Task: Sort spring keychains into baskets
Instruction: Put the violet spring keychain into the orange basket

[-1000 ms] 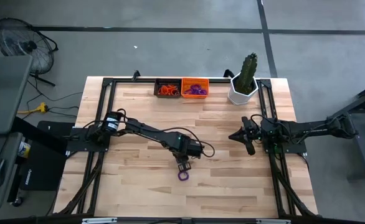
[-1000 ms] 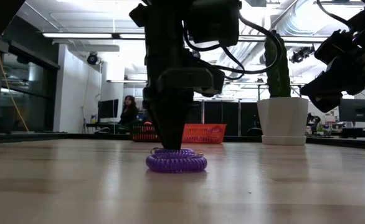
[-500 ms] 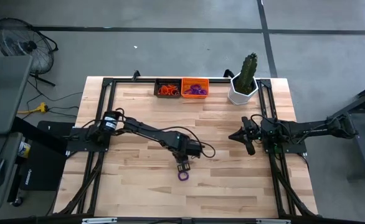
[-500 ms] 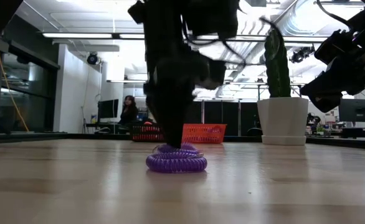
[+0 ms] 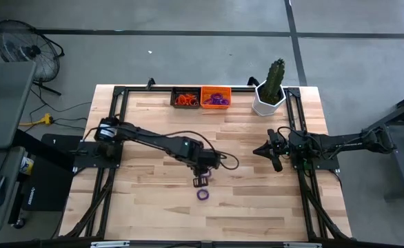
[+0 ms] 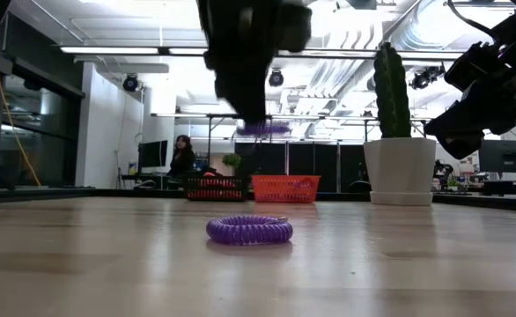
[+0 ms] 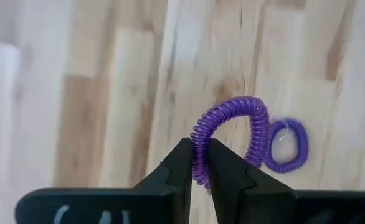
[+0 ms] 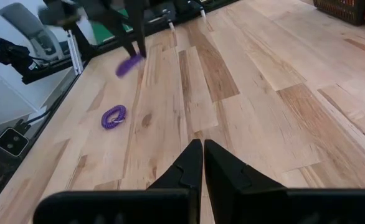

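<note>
High view: the left hand [image 5: 200, 181] is raised over the middle of the pale plank tabletop [image 5: 154, 207], pinching a purple keychain [image 7: 232, 127]; its fingers hide part of the coil. A second purple keychain [image 5: 203, 194] lies just beside it. The right hand [image 5: 268, 150] waits closed at the right edge. Black basket [image 5: 185, 97] and orange basket [image 5: 216, 96] sit touching at the far edge; their contents are too small to count. No readable writing.

Left tool [image 6: 251, 110] cut by the low view's top edge, held purple keychain [image 6: 263, 129] blurred, basket [image 5: 185, 97] contents too small to count.
</note>
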Robot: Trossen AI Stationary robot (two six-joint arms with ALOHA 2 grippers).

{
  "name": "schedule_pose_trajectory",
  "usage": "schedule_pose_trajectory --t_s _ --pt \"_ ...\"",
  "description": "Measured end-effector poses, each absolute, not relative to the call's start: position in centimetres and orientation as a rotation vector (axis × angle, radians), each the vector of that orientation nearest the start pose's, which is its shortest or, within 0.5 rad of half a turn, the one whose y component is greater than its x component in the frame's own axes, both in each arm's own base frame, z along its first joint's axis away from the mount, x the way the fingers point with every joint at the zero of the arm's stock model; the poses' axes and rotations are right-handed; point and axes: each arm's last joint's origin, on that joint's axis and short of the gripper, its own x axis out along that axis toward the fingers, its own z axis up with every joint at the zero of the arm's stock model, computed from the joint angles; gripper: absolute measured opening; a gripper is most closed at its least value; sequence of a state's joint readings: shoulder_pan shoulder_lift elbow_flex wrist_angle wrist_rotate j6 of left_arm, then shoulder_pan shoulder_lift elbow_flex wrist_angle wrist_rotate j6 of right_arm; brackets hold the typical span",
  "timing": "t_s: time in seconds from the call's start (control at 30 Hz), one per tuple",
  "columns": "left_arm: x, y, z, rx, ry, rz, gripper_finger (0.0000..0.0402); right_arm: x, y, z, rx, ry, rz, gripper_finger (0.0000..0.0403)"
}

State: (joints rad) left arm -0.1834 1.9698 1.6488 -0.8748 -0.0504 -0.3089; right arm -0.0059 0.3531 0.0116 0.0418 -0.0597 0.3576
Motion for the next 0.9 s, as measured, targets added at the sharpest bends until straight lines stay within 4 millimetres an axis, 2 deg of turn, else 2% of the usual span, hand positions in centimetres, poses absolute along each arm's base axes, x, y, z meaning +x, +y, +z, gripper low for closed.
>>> schedule_pose_trajectory --t_s 0.17,0.27,0.43,0.7,0.9 --pt "39.5 -5.8 26.2 -0.114 1.115 0.107 0.0035 11.6 0.1 14.1 0.365 0.306 -0.001 0.0012" --pt "39.2 -4.4 27.8 -0.122 1.056 0.152 0.0035 11.6 0.1 14.1 0.365 0.306 -0.001 0.0012" --pt "38.8 -1.4 29.3 -0.155 1.009 0.209 0.0035 11.6 0.1 14.1 0.365 0.306 -0.001 0.0012" --pt "38.4 5.8 29.7 -0.271 0.966 0.342 0.0035 11.6 0.1 14.1 0.365 0.306 -0.001 0.0012" --pt "37.3 11.6 29.9 -0.375 0.916 0.435 0.0035 11.6 0.1 14.1 0.365 0.306 0.0 0.0012"
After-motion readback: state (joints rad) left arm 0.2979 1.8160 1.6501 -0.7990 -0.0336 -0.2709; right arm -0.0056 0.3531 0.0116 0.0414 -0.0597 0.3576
